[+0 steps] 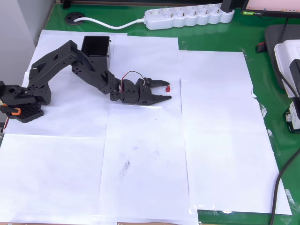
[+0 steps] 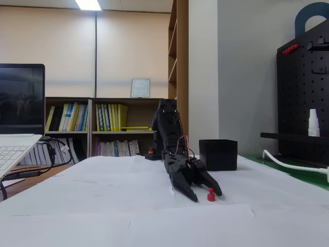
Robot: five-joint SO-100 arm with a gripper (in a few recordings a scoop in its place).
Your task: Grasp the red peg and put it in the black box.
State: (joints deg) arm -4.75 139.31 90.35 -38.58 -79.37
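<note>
My hand [image 1: 165,92], fingers parted and empty, lies low on the counter toward its far edge, bracketing the red peg [image 1: 167,88] for grasping, black box [image 1: 96,50] behind.

White paper sheets [image 1: 140,154] cover green table [image 1: 262,42]. White power strip [image 1: 190,16] beyond the sheets' far edge. Laptop [image 2: 15,139] left of sheets in fixed view, bookshelf [image 2: 97,128] behind, black pegboard [image 2: 303,98] right.
</note>
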